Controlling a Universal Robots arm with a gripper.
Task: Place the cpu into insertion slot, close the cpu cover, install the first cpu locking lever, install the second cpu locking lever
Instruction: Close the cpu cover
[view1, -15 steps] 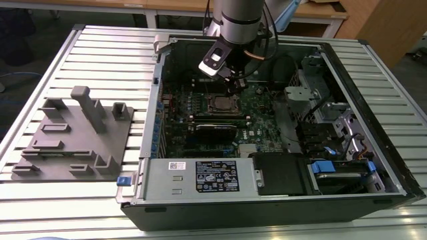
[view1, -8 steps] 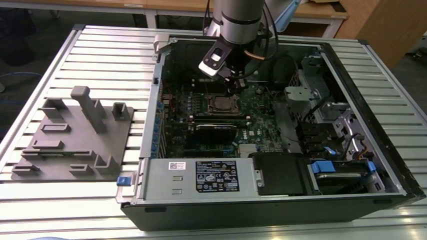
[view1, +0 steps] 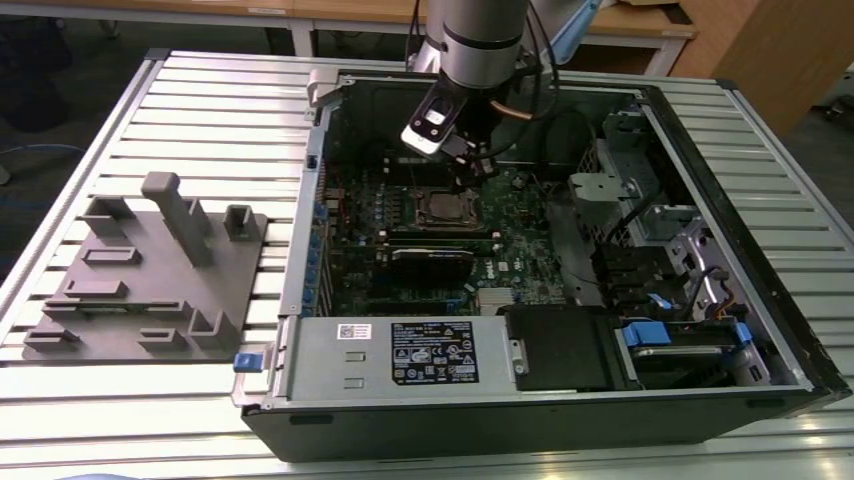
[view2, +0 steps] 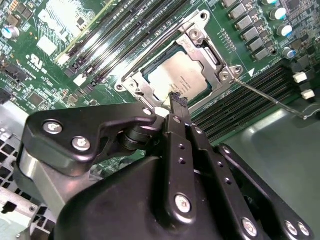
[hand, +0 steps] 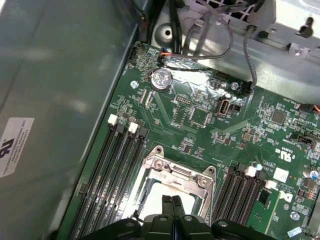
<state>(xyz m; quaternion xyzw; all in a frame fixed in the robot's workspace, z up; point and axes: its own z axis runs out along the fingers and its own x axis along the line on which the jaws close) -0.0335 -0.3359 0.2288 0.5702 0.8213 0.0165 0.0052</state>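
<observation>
Pincer (view2: 177, 100) tips are squeezed tight together, with nothing held between them. In the second wrist view they hang right over the edge of the cpu (view2: 175, 77), and I cannot tell if they touch it. The cpu lies flat in the insertion slot (view2: 122, 86), silver side up. The cpu cover (view2: 200, 42) is down around it, and the chip shows through its square window. One thin metal lever (view2: 272, 100) sticks out sideways from a corner of the slot, over the long black memory slots (view2: 235, 102). In the exterior view the arm reaches down into an open computer case (view1: 534, 400). The case lies on a ribbed tabletop (view1: 200, 100), beside a grey holder (view1: 147, 290).
</observation>
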